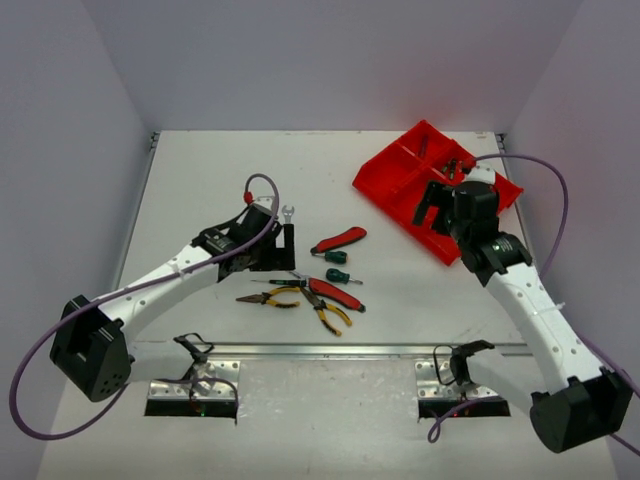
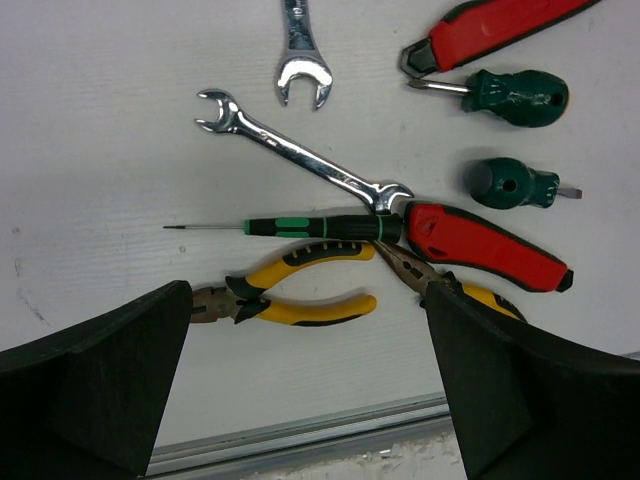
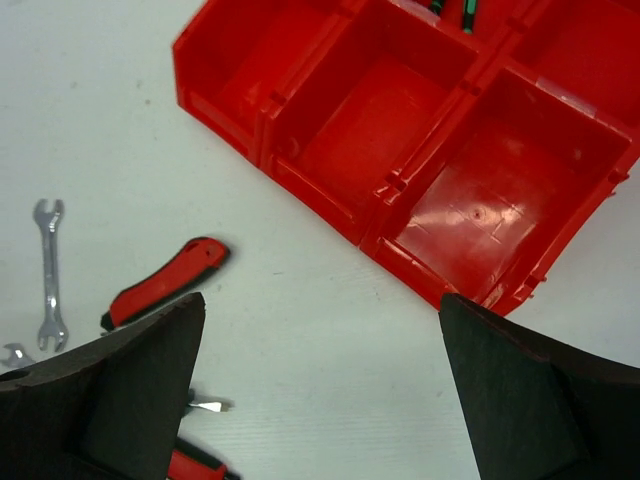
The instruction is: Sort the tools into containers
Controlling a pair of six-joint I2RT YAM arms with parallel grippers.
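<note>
The tools lie loose on the table (image 1: 200,180), grouped near its centre in the top view. In the left wrist view the long wrench (image 2: 300,155) runs diagonally from 10 o'clock to 4 o'clock, and its lower end touches a red-handled cutter (image 2: 485,248). The slim screwdriver (image 2: 320,228), black with green bands, lies level just below that wrench with its tip toward 9 o'clock. The yellow-handled pliers (image 2: 295,290) lie just beside it at its 6 o'clock. The short wrench (image 2: 302,55) sits at 12 o'clock of the group. The other red-handled cutter (image 2: 495,30) is at 1 o'clock, the green stubby screwdriver (image 2: 515,97) at 2 o'clock, and the second green screwdriver (image 2: 510,183) at 3 o'clock. The left gripper (image 2: 305,400) hangs over the 10 o'clock edge of the group, its fingers spread wide with nothing between them. The red tray (image 1: 385,185) sits at 2 o'clock on the table, well apart from the loose tools. In the right wrist view, several of its compartments show their floors. A compartment at 12 o'clock holds dark and green items, which the frame edge cuts off. The right gripper (image 3: 320,390) hangs at the tray's near edge, jaws fully apart and holding nothing.
</note>
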